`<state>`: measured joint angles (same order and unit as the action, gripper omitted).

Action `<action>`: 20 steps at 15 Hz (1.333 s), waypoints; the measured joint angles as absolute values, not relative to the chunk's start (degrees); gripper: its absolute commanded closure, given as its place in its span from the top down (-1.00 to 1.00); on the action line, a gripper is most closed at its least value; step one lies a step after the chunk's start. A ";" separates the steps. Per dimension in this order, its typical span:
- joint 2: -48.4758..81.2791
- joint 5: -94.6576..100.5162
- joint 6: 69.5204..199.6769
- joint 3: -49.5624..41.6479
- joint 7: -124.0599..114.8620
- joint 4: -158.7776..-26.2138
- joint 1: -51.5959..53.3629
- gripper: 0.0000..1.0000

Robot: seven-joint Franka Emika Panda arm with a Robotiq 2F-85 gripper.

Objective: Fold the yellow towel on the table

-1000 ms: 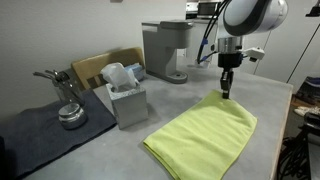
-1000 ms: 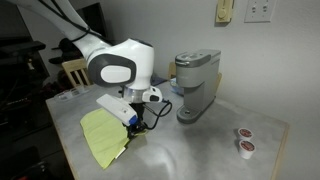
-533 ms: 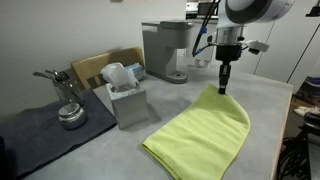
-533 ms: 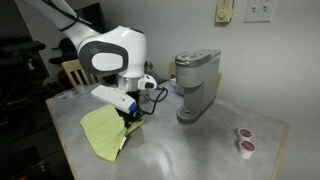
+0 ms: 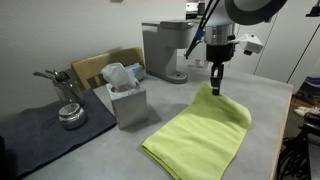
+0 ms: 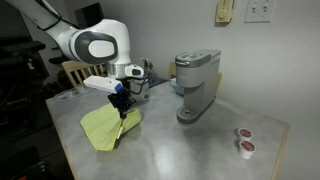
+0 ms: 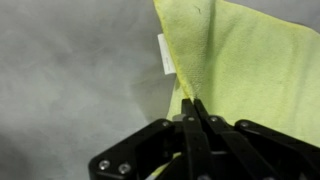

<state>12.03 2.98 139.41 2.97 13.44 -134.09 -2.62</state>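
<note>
The yellow towel (image 5: 200, 130) lies on the light grey table (image 5: 120, 155); it also shows in an exterior view (image 6: 108, 127) and in the wrist view (image 7: 250, 60). My gripper (image 5: 216, 88) is shut on the towel's far corner and holds it lifted off the table, so the cloth hangs from the fingers and folds over itself. In an exterior view the gripper (image 6: 121, 108) stands over the towel's upper edge. In the wrist view the shut fingers (image 7: 190, 105) pinch the towel's edge, next to a small white label (image 7: 165, 52).
A grey coffee machine (image 5: 165, 50) stands at the back, also seen in an exterior view (image 6: 195, 85). A grey tissue box (image 5: 125, 98) stands next to a dark grey mat (image 5: 40, 130) with a metal tool (image 5: 65, 95). Two coffee pods (image 6: 243, 140) sit close together.
My gripper has risen and moved along the table with the towel's corner, pulling the cloth up and over itself. The fold in the towel has grown.
</note>
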 measured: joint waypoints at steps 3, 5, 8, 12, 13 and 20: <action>12.02 8.40 139.33 2.71 4.14 -133.72 0.54 -0.98; 12.03 11.11 139.21 2.64 -0.70 -133.42 2.19 -0.98; 12.03 13.12 139.13 2.63 -4.84 -132.86 3.95 -0.98; 12.06 13.61 138.90 2.68 -6.46 -131.72 5.82 -0.98; 12.08 13.61 138.83 2.71 -6.47 -131.39 6.22 -0.98; 12.21 13.26 136.45 3.33 -6.46 -129.60 7.85 -0.98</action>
<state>12.21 13.26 136.45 3.33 -6.46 -129.60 7.85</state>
